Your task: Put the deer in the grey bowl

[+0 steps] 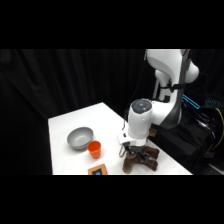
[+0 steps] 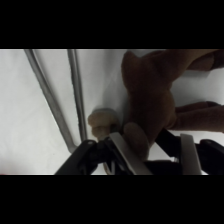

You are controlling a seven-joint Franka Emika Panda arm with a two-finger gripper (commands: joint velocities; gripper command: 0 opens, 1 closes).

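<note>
Grasping step in hand, by the look of it: hand (image 2: 150,150) lowered over the deer (image 2: 150,100) at the near right corner of the white counter (image 1: 75,122), lift not yet begun. In the wrist view, two metal fingers (image 2: 125,152) set apart at a moderate width, straddling a narrow brown part of the toy, one finger either side of it; whether pressing on it yet, impossible to tell. A pale rounded part of the deer, perhaps muzzle or hoof, just beside the one finger. Thin grey cable hanging in a loop from the hand, its two strands in front of the wrist camera. In the side view, deer (image 1: 142,159) flat on the counter directly under the hand (image 1: 131,149). Grey bowl (image 1: 80,138) well apart, further left, empty, with a small orange cup (image 1: 94,149) between bowl and toy and a small flat framed object (image 1: 99,170) at the counter's near edge. Next move likely: closing firmly on the soft body, then lifting high enough to pass over the cup on the way to the bowl.
</note>
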